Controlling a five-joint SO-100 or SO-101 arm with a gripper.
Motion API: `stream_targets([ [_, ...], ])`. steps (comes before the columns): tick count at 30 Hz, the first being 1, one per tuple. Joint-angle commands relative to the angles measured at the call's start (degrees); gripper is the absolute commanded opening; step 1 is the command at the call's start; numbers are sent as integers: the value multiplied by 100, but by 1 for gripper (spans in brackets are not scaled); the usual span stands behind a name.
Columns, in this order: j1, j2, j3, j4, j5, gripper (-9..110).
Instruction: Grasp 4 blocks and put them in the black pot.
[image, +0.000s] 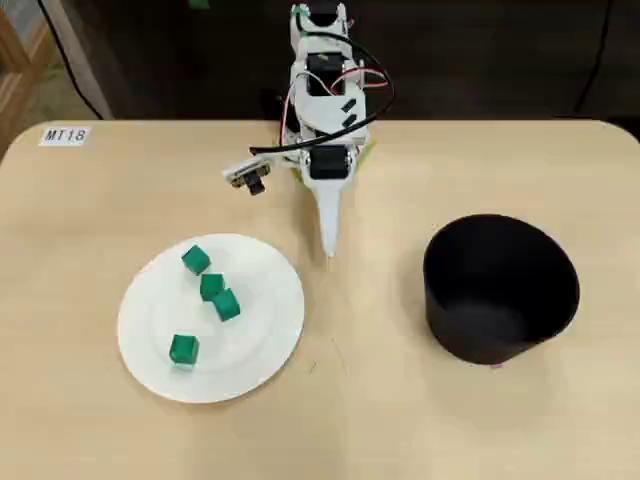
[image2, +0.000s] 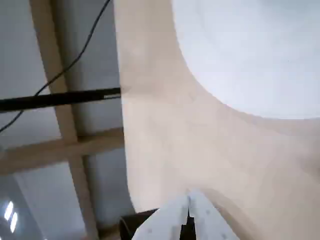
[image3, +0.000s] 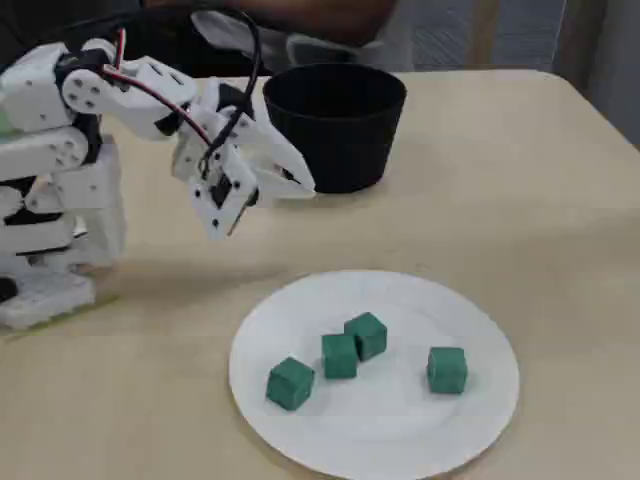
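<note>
Several small green blocks lie on a white plate (image: 258, 330): one at the far side (image: 196, 260), two touching in the middle (image: 211, 286) (image: 227, 305), one nearer the front (image: 184, 349). The fixed view shows them too (image3: 291, 383) (image3: 340, 356) (image3: 367, 335) (image3: 447, 369). The black pot (image: 500, 287) (image3: 335, 120) stands empty at the right in the overhead view. My gripper (image: 328, 252) (image3: 306, 186) (image2: 189, 197) is shut with nothing in it. It hovers above the table between plate and pot, beside the plate's far edge (image2: 250, 55).
The white arm base (image3: 50, 230) stands at the table's far edge in the overhead view. A small label (image: 66, 135) lies at the far left corner. Bare tabletop (image: 380, 400) stretches between plate and pot.
</note>
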Motion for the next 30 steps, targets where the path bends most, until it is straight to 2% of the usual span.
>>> stream_targets([
  [1,105,35,-299,598,114,-2],
  [20,-53,35,-237,677,-18,-2],
  [26,123,-53,-1696,1310,-343,-2],
  [30,35,-1028,-2830,1696,-299,-2],
])
